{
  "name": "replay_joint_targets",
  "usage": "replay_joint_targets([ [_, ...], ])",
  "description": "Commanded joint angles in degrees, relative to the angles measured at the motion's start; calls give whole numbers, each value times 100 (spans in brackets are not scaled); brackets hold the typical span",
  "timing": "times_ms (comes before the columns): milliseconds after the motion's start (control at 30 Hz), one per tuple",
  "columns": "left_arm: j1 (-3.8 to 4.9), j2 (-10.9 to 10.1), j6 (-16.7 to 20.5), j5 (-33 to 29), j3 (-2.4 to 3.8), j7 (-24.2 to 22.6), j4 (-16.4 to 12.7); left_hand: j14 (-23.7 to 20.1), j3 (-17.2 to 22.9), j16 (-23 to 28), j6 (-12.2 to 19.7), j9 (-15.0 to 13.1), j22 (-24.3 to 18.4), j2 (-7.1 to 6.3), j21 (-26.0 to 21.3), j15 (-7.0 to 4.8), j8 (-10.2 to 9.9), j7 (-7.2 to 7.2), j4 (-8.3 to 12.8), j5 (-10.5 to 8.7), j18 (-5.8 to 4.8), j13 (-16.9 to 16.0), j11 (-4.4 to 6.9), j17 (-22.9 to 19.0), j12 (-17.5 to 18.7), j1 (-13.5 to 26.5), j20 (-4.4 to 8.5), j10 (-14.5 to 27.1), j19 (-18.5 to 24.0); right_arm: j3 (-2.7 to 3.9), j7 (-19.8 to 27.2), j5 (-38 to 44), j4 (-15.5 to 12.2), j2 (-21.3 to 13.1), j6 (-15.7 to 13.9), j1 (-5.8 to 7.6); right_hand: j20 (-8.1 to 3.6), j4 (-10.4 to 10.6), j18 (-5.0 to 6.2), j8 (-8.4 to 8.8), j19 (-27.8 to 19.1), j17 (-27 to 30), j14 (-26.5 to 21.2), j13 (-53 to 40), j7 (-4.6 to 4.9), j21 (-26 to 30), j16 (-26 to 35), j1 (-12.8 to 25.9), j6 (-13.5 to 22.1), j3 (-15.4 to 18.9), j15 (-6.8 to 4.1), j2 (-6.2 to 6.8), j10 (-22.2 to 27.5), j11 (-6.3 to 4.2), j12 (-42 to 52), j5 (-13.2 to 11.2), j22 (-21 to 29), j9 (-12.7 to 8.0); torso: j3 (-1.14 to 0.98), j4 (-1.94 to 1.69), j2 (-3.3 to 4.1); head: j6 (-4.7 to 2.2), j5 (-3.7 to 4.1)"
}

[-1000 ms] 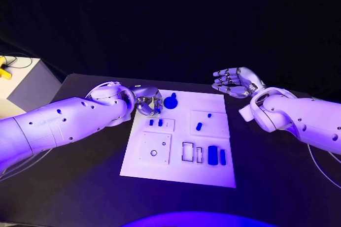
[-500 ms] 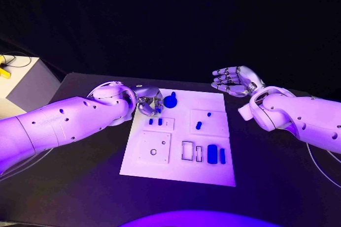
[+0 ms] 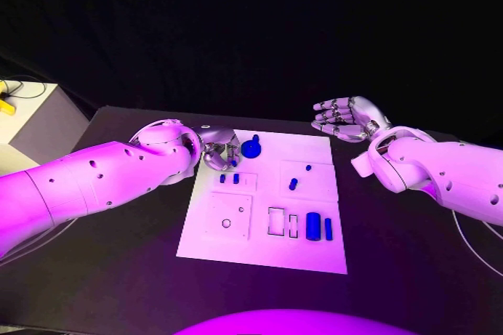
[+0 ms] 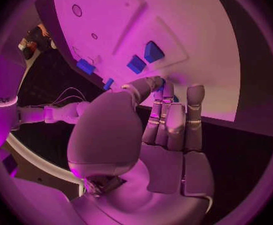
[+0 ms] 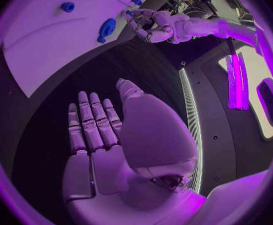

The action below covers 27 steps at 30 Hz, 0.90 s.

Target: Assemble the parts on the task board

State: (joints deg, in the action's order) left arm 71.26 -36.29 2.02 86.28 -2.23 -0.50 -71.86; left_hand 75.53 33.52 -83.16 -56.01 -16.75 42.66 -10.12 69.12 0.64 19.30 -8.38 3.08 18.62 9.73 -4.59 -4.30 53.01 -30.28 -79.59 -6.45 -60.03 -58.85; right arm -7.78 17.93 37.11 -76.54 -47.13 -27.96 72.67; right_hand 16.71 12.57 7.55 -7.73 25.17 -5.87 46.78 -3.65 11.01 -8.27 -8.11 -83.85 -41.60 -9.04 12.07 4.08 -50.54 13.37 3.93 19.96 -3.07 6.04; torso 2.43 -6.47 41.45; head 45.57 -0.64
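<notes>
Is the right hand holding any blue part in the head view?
No, the right hand hovers with fingers apart off the task board, holding nothing.

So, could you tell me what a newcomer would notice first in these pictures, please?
Most striking is the white task board in the middle of the black table, dotted with small blue parts. At its far edge the left robot hand sits curled beside a round blue part; whether they touch is unclear. The right robot hand hangs open above the table, off the board's far right corner.
</notes>
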Motion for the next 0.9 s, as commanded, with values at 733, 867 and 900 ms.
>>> replay_joint_targets([
  [733,-30,-4,-97,46,-15,37,-30,-4,-123,4,-102,-48,10,50,-41,-23,-7,25,21,-45,-2,-77,11,68,-15,9,6,-95,11,3,56,-10,-38,-9,128,-2,5,-2,77,16,-36,12,19,3,518,33,29,76,-10,-47,3,-1,-32,8,-27,-27,8,-11,0,-3,-2,17,-4],
  [867,-35,-17,-128,38,-15,84,-31,-37,-159,13,13,-31,-44,45,-77,-20,-118,10,30,-44,5,-121,6,22,-20,15,11,-77,45,3,54,-11,-40,-15,134,-2,5,-2,75,24,-42,14,14,4,520,38,35,86,8,-52,5,4,-26,10,-31,-31,9,-16,-1,-1,-5,21,-1],
  [900,-36,-20,-142,36,-15,104,-31,-39,-162,14,26,-29,-40,46,-77,-19,-131,8,31,-44,4,-127,5,22,-23,16,11,-76,42,3,56,-11,-41,-16,134,-2,5,-3,75,25,-46,16,12,5,521,40,37,89,6,-55,5,6,-24,11,-32,-31,10,-16,-2,0,-4,22,0],
])
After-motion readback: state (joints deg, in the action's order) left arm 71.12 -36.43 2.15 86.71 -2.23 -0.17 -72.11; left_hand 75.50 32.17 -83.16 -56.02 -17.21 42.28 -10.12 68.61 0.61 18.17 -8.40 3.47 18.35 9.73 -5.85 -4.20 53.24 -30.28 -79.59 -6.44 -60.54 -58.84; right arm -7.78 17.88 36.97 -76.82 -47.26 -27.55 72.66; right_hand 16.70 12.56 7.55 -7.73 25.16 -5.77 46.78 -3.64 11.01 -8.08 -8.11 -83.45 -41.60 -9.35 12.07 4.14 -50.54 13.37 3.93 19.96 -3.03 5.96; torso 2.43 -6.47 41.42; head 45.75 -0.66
